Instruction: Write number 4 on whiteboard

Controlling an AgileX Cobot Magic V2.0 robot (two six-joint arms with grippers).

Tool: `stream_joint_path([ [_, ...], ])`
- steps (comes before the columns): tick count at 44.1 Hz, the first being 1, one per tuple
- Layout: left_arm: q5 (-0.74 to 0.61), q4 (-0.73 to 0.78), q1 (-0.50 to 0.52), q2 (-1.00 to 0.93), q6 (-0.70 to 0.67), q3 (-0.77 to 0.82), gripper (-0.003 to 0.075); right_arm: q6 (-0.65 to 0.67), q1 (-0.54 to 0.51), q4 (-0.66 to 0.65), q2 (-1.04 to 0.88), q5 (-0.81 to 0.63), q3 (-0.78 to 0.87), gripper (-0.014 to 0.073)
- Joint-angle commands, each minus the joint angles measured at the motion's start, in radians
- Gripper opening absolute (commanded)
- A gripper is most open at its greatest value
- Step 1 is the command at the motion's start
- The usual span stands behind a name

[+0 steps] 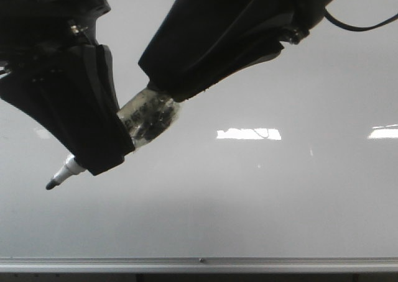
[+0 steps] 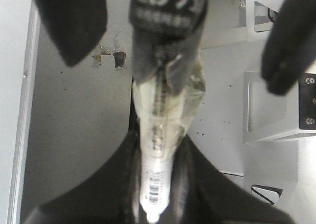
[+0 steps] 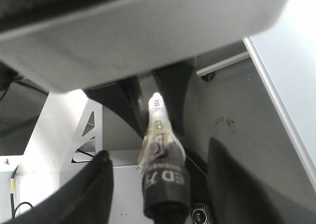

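Observation:
The whiteboard fills the front view, with its silver rail along the lower edge. No number 4 strokes show on it. My left gripper is shut on a white marker; its black tip points down-left, just off the board. The marker's rear end is wrapped in clear tape with a black cap. My right gripper is open, one finger on each side of the cap without touching it. The left wrist view shows the marker clamped between my left fingers.
Two bright rectangular light reflections lie on the board. A black cable hangs from the right arm. Grey table and metal brackets show under the arms in the wrist views.

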Motion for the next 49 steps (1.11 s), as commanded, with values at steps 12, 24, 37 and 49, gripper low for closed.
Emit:
stream_joint_path([
  [12,0.051,-0.063,-0.006,-0.039,0.001,-0.031,-0.002,-0.011,0.001,0.065,-0.026,0.01,-0.032,0.0041],
  [24,0.039,-0.1,-0.006,-0.039,0.001,-0.058,-0.0011,-0.011,0.001,0.065,-0.025,0.009,-0.032,-0.0071],
  [37,0.001,-0.1,-0.006,-0.039,-0.011,-0.062,0.0545,0.02,-0.042,0.046,-0.04,0.026,-0.03,-0.0061],
  [49,-0.038,-0.107,-0.006,-0.039,-0.011,-0.062,0.0659,0.152,-0.164,-0.098,-0.2,-0.049,0.131,-0.0062],
])
